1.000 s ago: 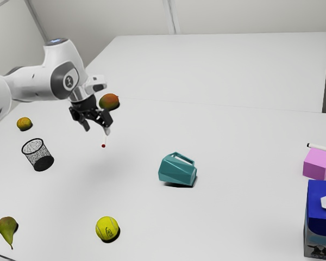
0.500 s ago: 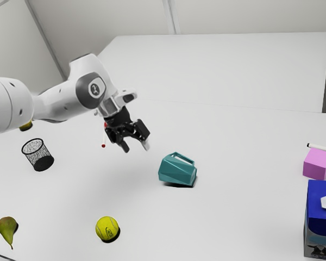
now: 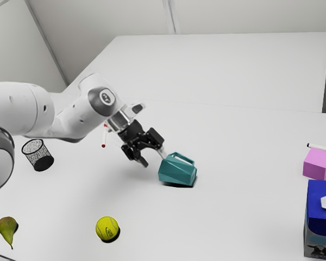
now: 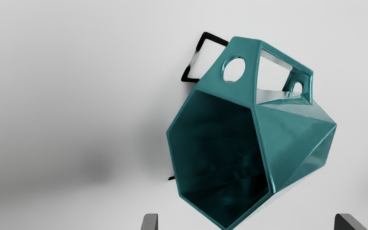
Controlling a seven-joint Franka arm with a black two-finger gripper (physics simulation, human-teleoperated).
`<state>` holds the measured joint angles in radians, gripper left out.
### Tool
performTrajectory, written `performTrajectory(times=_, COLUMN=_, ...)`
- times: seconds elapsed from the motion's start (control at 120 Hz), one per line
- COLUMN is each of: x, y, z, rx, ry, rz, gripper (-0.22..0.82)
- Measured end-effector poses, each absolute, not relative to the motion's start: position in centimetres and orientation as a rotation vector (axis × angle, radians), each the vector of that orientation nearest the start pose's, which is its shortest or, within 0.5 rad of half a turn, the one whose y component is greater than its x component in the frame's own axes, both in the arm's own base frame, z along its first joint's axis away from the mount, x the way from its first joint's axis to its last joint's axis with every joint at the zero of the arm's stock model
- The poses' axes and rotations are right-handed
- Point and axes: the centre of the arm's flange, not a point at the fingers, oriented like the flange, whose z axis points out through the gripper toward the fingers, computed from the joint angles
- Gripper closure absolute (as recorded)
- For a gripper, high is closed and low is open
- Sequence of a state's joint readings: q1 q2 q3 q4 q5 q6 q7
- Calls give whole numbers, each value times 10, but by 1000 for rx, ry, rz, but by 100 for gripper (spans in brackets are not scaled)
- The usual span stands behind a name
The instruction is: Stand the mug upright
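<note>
In the exterior view, on the white worktop (image 3: 244, 141), the end effector (image 3: 155, 158) hung released, fingers wide apart, near ten o'clock of the teal mug (image 3: 175, 173). This lay on its side, mouth toward the end effector, handle (image 3: 175, 154) near twelve. The tennis ball (image 3: 106, 228) sat at its eight.

Possibly a lab: robot arm (image 3: 35, 111), white table (image 3: 239, 217), plain pale walls (image 3: 250, 16).

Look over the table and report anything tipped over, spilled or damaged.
The teal mug looks out of place: it lies on its side on the table, its open mouth facing sideways rather than up, where a mug would normally stand. I see no spill around it and no visible damage.
</note>
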<state>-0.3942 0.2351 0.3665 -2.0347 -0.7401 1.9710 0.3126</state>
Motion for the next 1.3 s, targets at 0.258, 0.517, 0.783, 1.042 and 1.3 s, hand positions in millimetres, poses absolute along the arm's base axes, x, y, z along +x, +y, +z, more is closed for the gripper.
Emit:
performTrajectory(times=0.258, x=570, y=-90, z=311, rx=2457, ry=42, rz=-204, gripper=0)
performTrajectory(times=0.517, x=575, y=-101, z=297, rx=2403, ry=39, rz=-187, gripper=4)
performTrajectory(times=0.783, x=576, y=-104, z=296, rx=2382, ry=20, rz=-161, gripper=45)
performTrajectory(times=1.042, x=578, y=-108, z=300, rx=2364, ry=12, rz=-130, gripper=68)
performTrajectory(times=1.3, x=579, y=-111, z=310, rx=2341, ry=0, rz=-96, gripper=75)
